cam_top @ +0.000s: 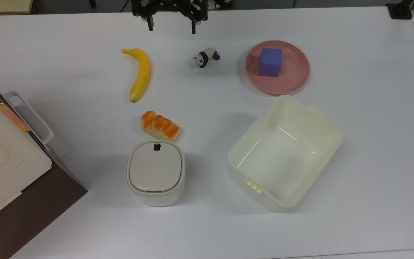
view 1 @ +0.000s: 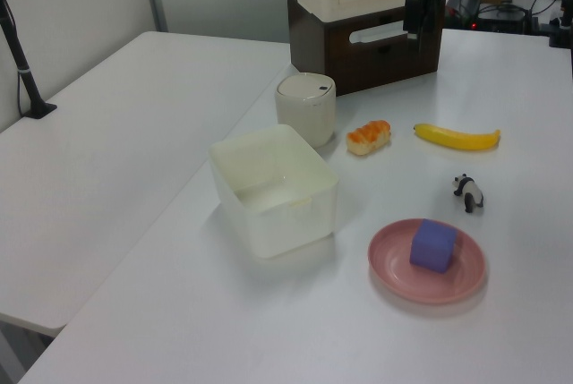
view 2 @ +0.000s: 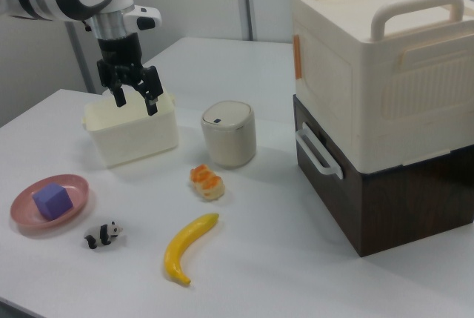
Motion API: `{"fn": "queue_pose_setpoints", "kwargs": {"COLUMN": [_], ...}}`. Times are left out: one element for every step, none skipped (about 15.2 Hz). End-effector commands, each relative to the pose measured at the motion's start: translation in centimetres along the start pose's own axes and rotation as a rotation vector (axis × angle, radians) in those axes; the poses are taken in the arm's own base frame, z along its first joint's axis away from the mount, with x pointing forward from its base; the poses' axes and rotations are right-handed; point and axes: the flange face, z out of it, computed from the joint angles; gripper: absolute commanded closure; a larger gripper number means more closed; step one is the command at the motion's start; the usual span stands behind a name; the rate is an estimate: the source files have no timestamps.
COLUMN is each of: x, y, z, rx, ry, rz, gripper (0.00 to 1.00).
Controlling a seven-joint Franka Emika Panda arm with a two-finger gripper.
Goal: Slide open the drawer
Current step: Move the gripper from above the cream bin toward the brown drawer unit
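Drawer (view 2: 326, 177): dark brown front, white handle (view 2: 317, 153). Banana (cam_top: 139, 73): yellow. Panda figure (cam_top: 206, 57): black and white. Plate (cam_top: 293, 77): pink. Cube (cam_top: 270, 62): purple. Bread (cam_top: 159, 125): orange and cream. Tub (cam_top: 282, 151): cream. Lidded bin (cam_top: 155, 172): white, dark button. Gripper (view 2: 136, 98): black.

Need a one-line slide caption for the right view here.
Open hand hangs above the table, apart from the shut drawer and its white handle.

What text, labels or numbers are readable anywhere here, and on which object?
None readable.
The dark mark on the white bin's lid is a plain button, no lettering visible.
The drawer, cream tub, pink plate, purple block and end effector show no print.
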Motion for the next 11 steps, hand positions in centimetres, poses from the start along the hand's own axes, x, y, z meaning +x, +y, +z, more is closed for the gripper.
{"fn": "queue_pose_setpoints", "kwargs": {"x": [-0.34, -0.34, -0.34, -0.34, -0.3, -0.3, -0.35, -0.35, -0.34, -0.23, -0.2], "y": [0.92, 0.94, 0.94, 0.94, 0.93, 0.93, 0.94, 0.94, 0.94, 1.1, 1.27], "z": [0.07, 0.07, 0.07, 0.07, 0.16, 0.16, 0.02, -0.04, -0.06, -0.01, -0.02], "rx": [-0.007, -0.007, -0.007, -0.007, -0.007, -0.007, -0.007, -0.007, -0.007, -0.007, -0.006], "ry": [-0.014, -0.014, -0.014, -0.014, -0.015, -0.015, -0.014, -0.014, -0.012, -0.01, -0.008], "rz": [0.008, 0.009, 0.009, 0.009, 0.009, 0.007, 0.001, 0.0, -0.003, -0.011, -0.039], "gripper": [0.0, 0.0, 0.0, 0.0, 0.0, 0.0, 0.0, 0.0, 0.0, 0.0, 0.0]}}
